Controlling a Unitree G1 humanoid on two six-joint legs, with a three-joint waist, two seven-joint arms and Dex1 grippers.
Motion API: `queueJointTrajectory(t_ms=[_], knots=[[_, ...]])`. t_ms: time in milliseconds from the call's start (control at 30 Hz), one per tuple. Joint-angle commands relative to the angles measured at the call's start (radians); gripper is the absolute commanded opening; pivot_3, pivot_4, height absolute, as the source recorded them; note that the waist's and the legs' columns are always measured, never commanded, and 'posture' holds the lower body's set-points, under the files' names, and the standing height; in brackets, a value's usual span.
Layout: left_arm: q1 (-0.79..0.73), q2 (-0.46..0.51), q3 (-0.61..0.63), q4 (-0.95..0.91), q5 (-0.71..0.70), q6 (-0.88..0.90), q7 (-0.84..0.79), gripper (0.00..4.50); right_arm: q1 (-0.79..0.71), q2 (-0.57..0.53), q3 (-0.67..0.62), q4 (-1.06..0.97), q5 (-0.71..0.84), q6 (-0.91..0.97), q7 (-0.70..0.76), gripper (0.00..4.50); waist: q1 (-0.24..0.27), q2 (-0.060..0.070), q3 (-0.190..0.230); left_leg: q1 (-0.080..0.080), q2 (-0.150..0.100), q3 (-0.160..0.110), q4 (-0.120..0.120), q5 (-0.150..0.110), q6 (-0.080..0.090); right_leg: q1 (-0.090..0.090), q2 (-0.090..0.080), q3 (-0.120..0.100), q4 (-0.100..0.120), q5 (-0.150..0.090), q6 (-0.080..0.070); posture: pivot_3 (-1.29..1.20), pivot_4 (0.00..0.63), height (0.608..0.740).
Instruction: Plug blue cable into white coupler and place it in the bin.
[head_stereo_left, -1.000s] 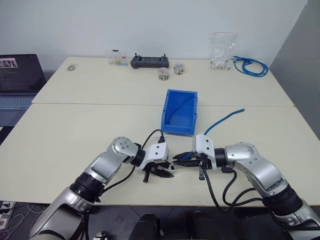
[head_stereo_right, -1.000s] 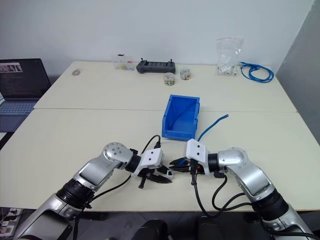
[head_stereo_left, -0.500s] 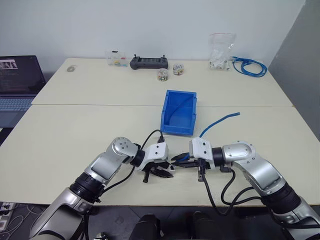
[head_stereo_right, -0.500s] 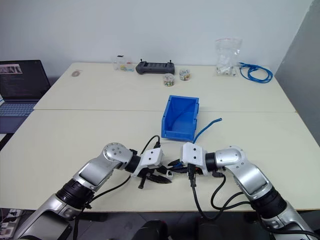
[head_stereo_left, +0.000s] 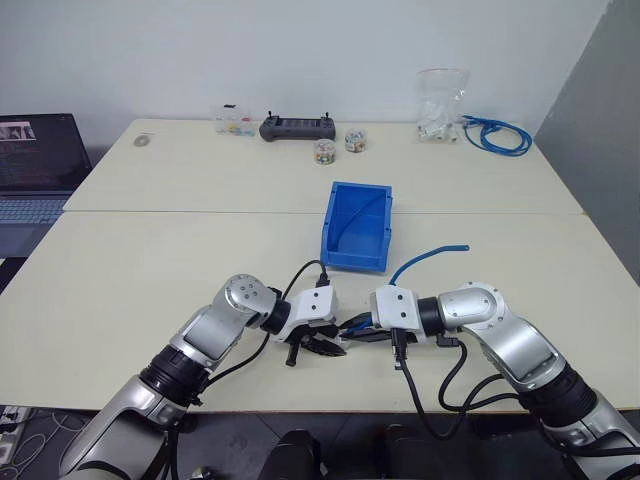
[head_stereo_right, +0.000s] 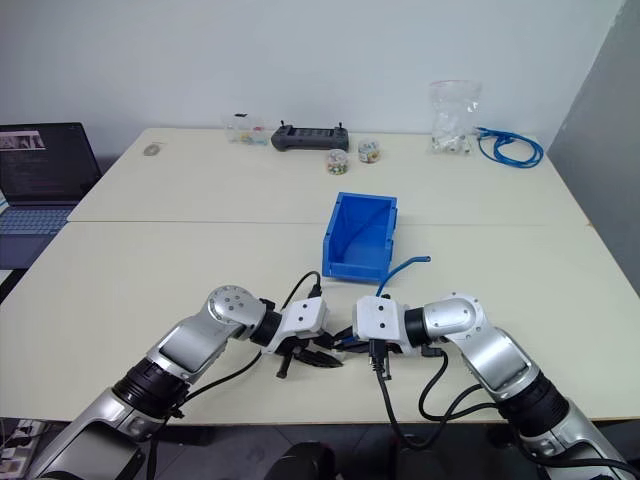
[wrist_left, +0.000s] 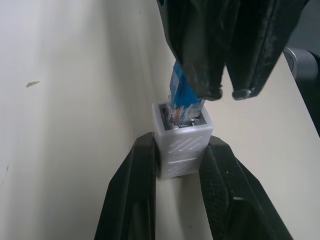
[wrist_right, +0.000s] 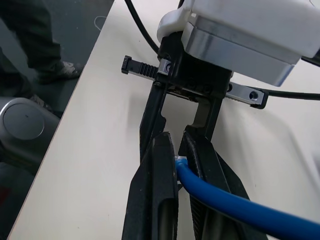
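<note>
The white coupler (wrist_left: 183, 141) stands socket-up between the two black fingers of my left gripper (head_stereo_left: 322, 346), which is shut on its sides. The blue cable's plug (wrist_left: 182, 96) has its tip in the coupler's socket opening. My right gripper (head_stereo_left: 352, 328) is shut on the blue cable (wrist_right: 225, 206) just behind the plug and meets the left gripper tip to tip near the table's front edge. The cable's loose tail (head_stereo_left: 428, 257) arcs up and away to the right. The bin (head_stereo_left: 358, 226) stands open-topped just beyond both grippers, its inside holding another blue cable.
At the table's far edge are a black controller (head_stereo_left: 298, 125), small jars (head_stereo_left: 326, 150), a clear box (head_stereo_left: 232, 117), a clear bag of white parts (head_stereo_left: 441, 100) and a coiled blue cable bundle (head_stereo_left: 498, 133). A laptop (head_stereo_left: 36, 160) stands at far left. A person's leg (wrist_right: 37, 42) is beside the table.
My right gripper has rolled and edged toward the left gripper, closing the gap so the plug now meets the coupler. The cable's tail has swung lower and leftward. The left gripper has stayed put.
</note>
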Motion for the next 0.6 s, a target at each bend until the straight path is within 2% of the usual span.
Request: queueJointTrajectory(t_ms=[33,267,600], knots=[[0.014,-0.004,-0.015,0.016,0.032,0.015,0.010,0.87,-0.007,0.017,0.027,0.017,0.010,0.043,0.028,0.02,0.000,0.000,0.000,0.001,0.000,0.000,0.000,0.000,0.000,0.001,0.000,0.000,0.000,0.000,0.000,0.00,0.150,0.740],[0.019,-0.009,-0.011,0.007,0.029,0.012,0.013,0.87,-0.032,0.048,0.038,0.051,0.064,0.173,0.068,0.02,0.000,0.000,0.000,0.004,0.000,0.000,-0.001,0.000,0.000,0.003,0.000,0.000,-0.001,-0.001,0.000,0.00,0.150,0.740],[0.027,-0.010,-0.005,0.001,0.028,0.008,0.014,0.87,-0.044,0.071,0.127,0.118,-0.002,0.136,0.118,0.02,-0.002,0.001,-0.003,0.007,0.000,0.000,-0.002,0.000,0.000,0.006,0.000,0.001,-0.001,-0.001,0.001,0.00,0.150,0.740]])
